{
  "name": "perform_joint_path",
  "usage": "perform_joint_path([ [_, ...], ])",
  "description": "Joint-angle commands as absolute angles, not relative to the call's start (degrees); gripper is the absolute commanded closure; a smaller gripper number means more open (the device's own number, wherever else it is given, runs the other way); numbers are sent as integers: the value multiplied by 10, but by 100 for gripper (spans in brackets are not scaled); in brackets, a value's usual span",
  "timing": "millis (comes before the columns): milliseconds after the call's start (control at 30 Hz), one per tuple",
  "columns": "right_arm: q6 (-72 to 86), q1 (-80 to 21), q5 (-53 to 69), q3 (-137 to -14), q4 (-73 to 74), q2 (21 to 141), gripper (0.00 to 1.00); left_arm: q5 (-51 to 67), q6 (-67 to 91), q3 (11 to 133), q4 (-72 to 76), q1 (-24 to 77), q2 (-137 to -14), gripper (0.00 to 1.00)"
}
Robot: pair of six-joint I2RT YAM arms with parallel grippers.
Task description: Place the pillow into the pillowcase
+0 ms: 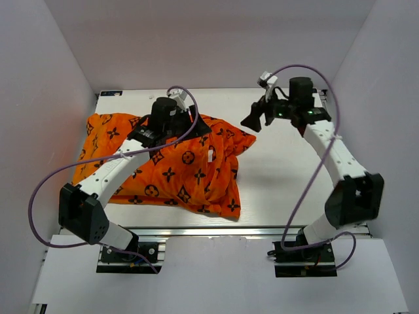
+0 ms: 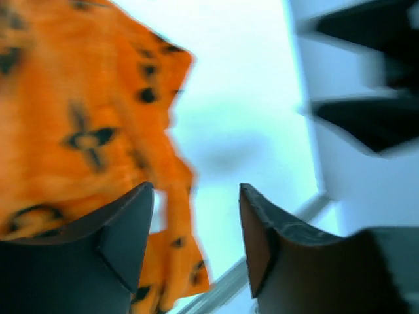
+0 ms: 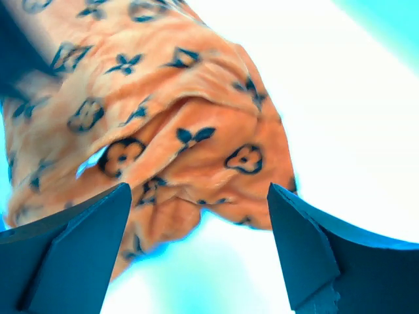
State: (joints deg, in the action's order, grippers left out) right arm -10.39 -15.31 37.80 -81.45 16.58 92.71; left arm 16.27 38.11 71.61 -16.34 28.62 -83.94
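The orange pillowcase (image 1: 177, 167) with black monogram motifs lies crumpled across the left and middle of the table, a small white tag (image 1: 211, 156) on top. It also shows in the left wrist view (image 2: 72, 124) and in the right wrist view (image 3: 170, 124). The pillow is hidden or out of view. My left gripper (image 1: 149, 133) hovers over the far part of the pillowcase, open and empty (image 2: 195, 222). My right gripper (image 1: 253, 120) hangs just beyond the pillowcase's right corner, open and empty (image 3: 200, 229), with the folded fabric edge ahead of its fingers.
The white table (image 1: 288, 176) is walled in by white panels at the left, back and right. An aluminium rail (image 1: 209, 230) runs along its near edge. A purple cable loops off each arm.
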Motion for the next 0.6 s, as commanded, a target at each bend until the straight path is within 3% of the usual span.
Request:
perform_joint_path([
  [0,-350,-160,515,-820,266,842,10,36,295,773,-302,286,-759,33],
  [33,-486,-174,527,-796,347,830,11,-35,283,783,-323,286,-742,31],
  [133,-630,-271,446,-716,423,775,11,-146,258,815,-390,286,-665,20],
  [267,-513,-416,327,-536,146,641,11,-217,289,818,-480,285,-584,22],
  [400,-462,-609,83,-419,-58,615,11,-222,360,745,-535,285,-506,23],
  [567,-476,-656,3,-406,-96,705,11,-202,438,638,-548,286,-368,23],
])
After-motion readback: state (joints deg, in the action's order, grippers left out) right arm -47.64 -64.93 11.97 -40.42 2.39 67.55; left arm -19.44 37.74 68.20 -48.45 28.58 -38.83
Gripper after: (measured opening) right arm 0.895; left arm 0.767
